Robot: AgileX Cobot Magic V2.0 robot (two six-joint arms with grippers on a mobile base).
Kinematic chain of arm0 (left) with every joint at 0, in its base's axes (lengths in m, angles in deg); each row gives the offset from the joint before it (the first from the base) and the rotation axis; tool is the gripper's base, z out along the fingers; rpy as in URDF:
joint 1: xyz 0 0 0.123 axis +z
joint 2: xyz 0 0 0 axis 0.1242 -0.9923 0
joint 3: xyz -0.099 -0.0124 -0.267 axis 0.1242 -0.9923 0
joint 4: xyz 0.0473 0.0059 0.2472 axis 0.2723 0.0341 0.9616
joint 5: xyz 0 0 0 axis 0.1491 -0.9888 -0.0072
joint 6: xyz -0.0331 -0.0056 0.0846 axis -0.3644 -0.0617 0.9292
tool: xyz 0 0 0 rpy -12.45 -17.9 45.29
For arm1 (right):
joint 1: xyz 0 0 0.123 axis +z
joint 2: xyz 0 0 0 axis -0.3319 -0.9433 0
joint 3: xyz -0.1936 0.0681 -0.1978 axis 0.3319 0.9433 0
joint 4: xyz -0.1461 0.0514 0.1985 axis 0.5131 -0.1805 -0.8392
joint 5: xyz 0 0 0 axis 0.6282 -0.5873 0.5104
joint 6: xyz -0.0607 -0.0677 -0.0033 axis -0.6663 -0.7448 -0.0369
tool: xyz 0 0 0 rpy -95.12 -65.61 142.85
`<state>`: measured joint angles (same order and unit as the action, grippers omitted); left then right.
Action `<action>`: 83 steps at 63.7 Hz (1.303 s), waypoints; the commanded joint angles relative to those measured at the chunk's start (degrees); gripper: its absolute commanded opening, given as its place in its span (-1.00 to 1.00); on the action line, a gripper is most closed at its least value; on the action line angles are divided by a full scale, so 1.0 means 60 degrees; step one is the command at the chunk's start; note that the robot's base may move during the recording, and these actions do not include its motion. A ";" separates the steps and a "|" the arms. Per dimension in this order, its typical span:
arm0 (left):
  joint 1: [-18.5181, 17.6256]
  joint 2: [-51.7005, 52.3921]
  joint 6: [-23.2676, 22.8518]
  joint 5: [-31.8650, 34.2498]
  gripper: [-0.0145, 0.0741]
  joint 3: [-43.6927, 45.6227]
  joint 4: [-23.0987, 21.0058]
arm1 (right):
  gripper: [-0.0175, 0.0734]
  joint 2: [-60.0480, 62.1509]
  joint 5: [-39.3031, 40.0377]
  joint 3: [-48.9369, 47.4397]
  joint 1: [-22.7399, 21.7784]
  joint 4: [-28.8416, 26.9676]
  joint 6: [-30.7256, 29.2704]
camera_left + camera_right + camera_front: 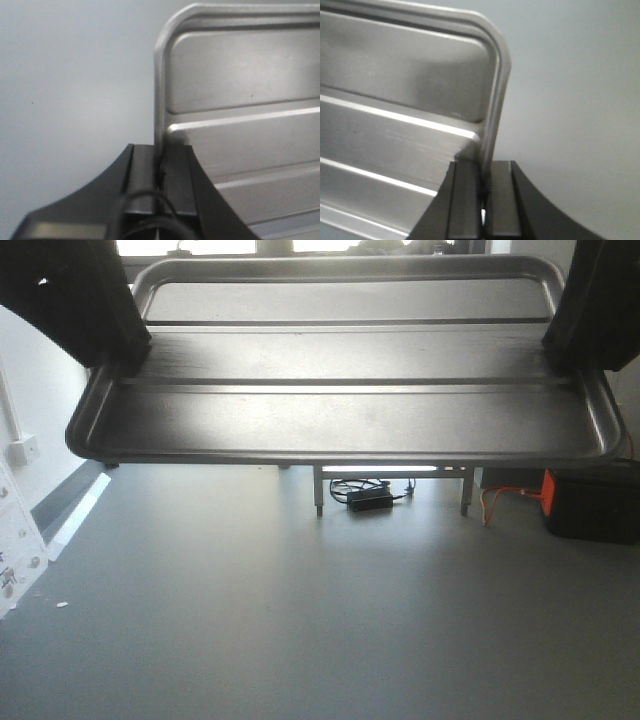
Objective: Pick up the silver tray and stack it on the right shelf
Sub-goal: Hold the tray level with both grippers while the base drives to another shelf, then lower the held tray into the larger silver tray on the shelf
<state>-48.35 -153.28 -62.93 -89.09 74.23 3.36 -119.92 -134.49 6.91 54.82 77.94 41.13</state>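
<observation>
The silver tray [350,405] is held level in the air above the grey floor, its two long ridges running across the base. My left gripper [125,360] is shut on its left rim; in the left wrist view the black fingers [142,170] pinch the rim of the tray [240,75]. My right gripper [570,355] is shut on its right rim; in the right wrist view the fingers [465,190] clamp the rim of the tray [400,85]. The right shelf is out of view.
Grey floor [300,610] lies below. Beyond the tray stand metal legs [318,490] and a black power brick with cables [368,500]. A black box with orange cable [590,502] sits at right. A white panel [15,540] stands at left.
</observation>
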 commanded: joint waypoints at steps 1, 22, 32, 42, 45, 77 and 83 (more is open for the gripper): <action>0.0031 0.0295 0.0068 0.0071 -0.88 0.0295 0.0517 | -0.49 0.0222 -0.0201 -0.0289 -0.0080 0.0682 -0.0222; 0.0045 0.0295 0.0068 0.0089 -0.88 0.0295 0.0455 | -0.49 0.0222 -0.0163 -0.0289 -0.0080 0.0682 -0.0222; 0.0045 0.0274 0.0068 0.0144 -0.88 0.0295 0.0505 | -0.49 0.0222 -0.0163 -0.0289 -0.0080 0.0682 -0.0222; 0.0045 0.0254 0.0068 0.0144 -0.88 0.0295 0.0475 | -0.49 0.0222 -0.0163 -0.0289 -0.0080 0.0682 -0.0222; 0.0045 0.0252 0.0068 0.0144 -0.88 0.0295 0.0475 | -0.49 0.0222 -0.0163 -0.0289 -0.0080 0.0682 -0.0222; 0.0045 -0.0383 0.0068 0.0150 -0.88 0.0295 0.0367 | -0.49 0.0222 -0.0175 -0.0289 -0.0080 0.0682 -0.0222; 0.0045 -0.0515 0.0068 0.0150 -0.88 0.0295 0.0367 | -0.49 0.0222 -0.0175 -0.0289 -0.0080 0.0682 -0.0222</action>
<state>-48.35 -157.51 -63.02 -87.94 74.23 2.78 -119.92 -135.31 6.91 54.82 78.55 41.13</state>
